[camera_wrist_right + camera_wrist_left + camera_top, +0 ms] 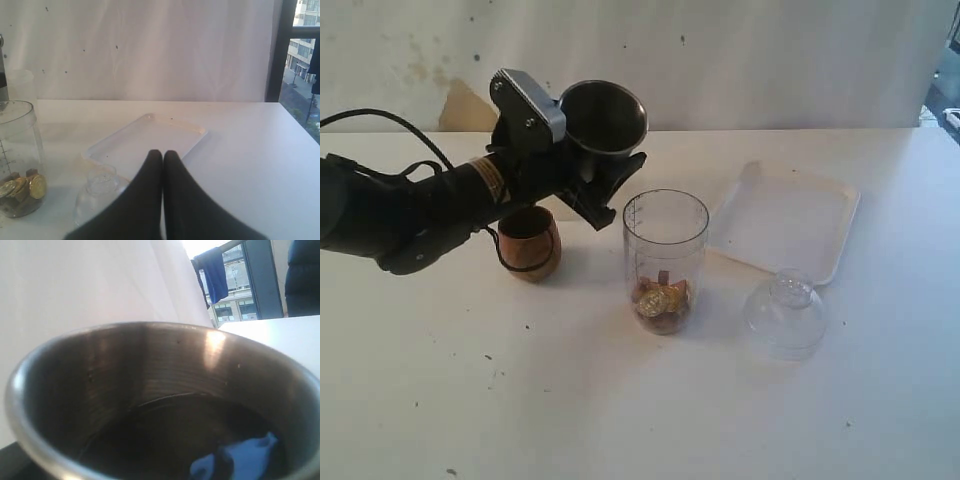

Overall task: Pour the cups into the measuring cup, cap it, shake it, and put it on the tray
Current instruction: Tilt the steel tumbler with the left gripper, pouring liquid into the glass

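On measuring cup [665, 262], illegible graduation marks [631, 214]

Only partly seen
The tapered brushed-steel tumbler [125, 375] overflows the left wrist view; the tall clear plastic measuring cup [17, 150] is clipped at the right wrist view's edge; the black right gripper [163, 155] hides part of the clear domed lid [97, 192].

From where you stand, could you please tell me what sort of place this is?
Probably an upper-floor indoor test room: plain white table, stained white wall, window onto city buildings.
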### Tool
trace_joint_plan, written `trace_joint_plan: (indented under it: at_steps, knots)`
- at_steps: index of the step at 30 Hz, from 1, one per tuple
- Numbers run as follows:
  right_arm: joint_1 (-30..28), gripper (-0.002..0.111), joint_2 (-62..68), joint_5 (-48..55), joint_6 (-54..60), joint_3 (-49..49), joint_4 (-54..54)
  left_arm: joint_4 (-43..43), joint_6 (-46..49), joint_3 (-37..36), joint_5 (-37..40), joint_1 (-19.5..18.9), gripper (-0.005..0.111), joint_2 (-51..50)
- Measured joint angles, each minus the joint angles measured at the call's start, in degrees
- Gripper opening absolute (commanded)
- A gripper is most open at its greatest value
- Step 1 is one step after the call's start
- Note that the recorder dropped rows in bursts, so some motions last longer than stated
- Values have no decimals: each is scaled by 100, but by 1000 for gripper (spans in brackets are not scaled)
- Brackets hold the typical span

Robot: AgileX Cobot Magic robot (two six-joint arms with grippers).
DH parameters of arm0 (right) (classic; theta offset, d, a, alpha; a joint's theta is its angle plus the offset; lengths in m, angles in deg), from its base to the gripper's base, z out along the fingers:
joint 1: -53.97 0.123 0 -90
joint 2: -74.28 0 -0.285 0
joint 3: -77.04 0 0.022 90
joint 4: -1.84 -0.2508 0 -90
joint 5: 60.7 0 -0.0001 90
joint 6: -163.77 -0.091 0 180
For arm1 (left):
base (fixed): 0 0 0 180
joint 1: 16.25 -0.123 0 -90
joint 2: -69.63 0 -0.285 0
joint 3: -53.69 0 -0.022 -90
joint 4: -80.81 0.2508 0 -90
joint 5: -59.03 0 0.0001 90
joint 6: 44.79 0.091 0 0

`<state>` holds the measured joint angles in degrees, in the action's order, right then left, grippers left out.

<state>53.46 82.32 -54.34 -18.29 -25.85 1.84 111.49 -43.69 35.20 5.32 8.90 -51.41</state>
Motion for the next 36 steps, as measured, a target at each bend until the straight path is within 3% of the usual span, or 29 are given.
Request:
trace_joint_plan:
  at_steps: [36]
  knots:
    - [0,0,0,0,0,0,0,95,1773,24,18,119,0,0]
